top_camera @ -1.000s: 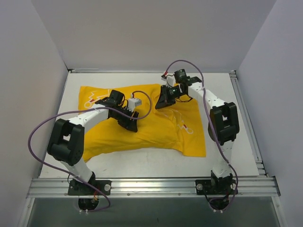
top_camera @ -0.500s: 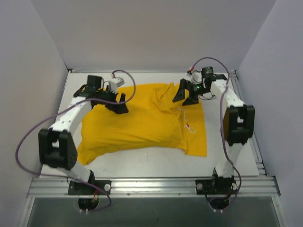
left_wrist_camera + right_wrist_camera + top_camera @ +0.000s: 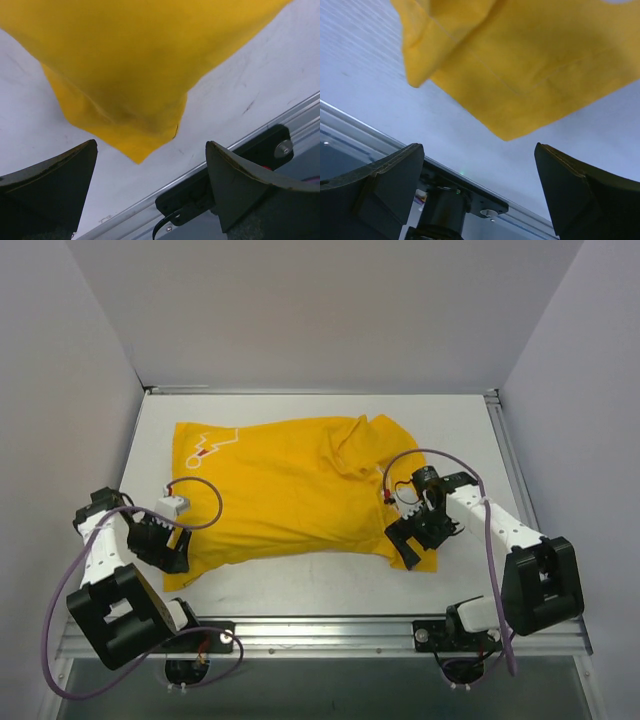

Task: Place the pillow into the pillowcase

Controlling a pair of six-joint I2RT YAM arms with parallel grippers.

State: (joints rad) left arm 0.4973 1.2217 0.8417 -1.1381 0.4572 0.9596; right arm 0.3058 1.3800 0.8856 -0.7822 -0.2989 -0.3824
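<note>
The yellow pillowcase lies puffed up across the table, with a white-outlined print at its far left corner. The pillow is hidden; no white cushion shows. My left gripper hovers by the case's near left corner, open and holding nothing. In the left wrist view the pillowcase corner hangs just beyond the spread left gripper. My right gripper sits over the near right corner, also open and empty. The right wrist view shows the pillowcase hem ahead of the wide right gripper.
An aluminium rail runs along the table's near edge and carries both arm bases. The left base mount and the right base appear in the wrist views. White walls enclose the table on three sides.
Both arms have drawn back from the middle of the pillowcase to its near corners. Both grippers have opened, and the cloth is still puffed up, with the printed far left corner in view.
</note>
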